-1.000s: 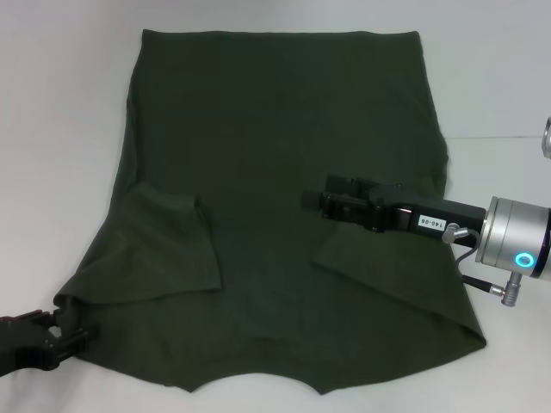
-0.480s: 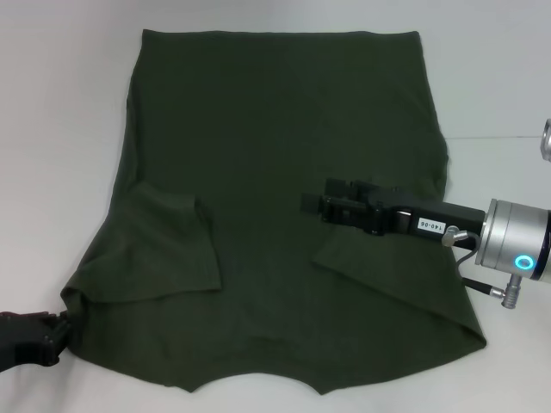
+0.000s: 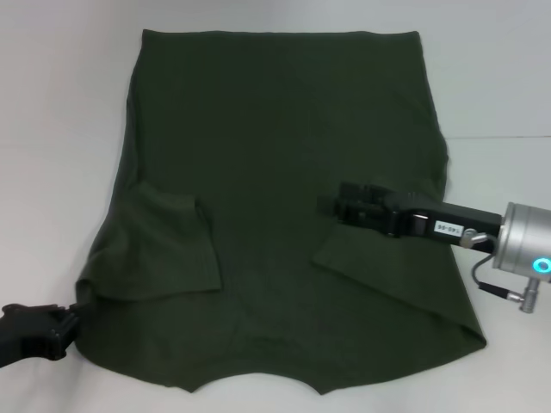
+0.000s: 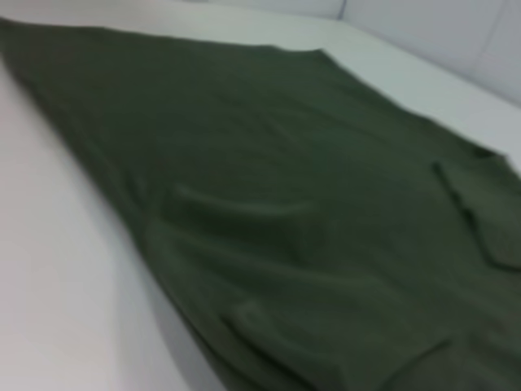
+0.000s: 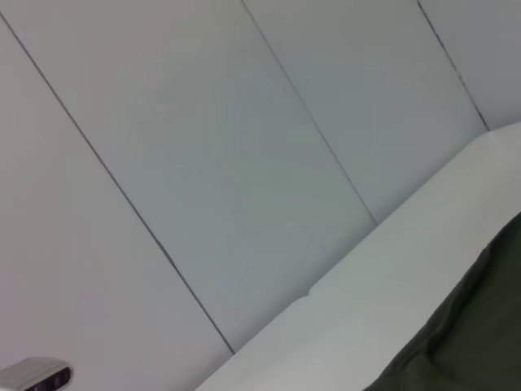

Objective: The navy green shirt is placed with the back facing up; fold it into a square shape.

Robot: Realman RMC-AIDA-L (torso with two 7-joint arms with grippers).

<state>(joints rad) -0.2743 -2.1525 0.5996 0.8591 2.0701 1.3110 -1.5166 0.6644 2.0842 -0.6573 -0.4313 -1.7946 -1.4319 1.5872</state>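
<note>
The navy green shirt (image 3: 275,129) lies spread flat on the white table (image 3: 52,129), with both sleeves folded inward onto its body. My left gripper (image 3: 69,320) is at the shirt's near left corner and touches the slightly raised edge of the cloth there. My right gripper (image 3: 325,205) hovers over the shirt's right half, just beyond the folded right sleeve (image 3: 379,267). The left wrist view shows the shirt (image 4: 285,204) close up. An edge of the shirt (image 5: 464,342) shows in the right wrist view, against the table and wall.
Bare white table surrounds the shirt on the left, the far side and the right (image 3: 499,77). A grey panelled wall (image 5: 244,122) stands beyond the table.
My right gripper has drawn back to the right, away from the shirt's middle. My left gripper backed off, then came up against the near left corner, whose edge has shifted inward.
</note>
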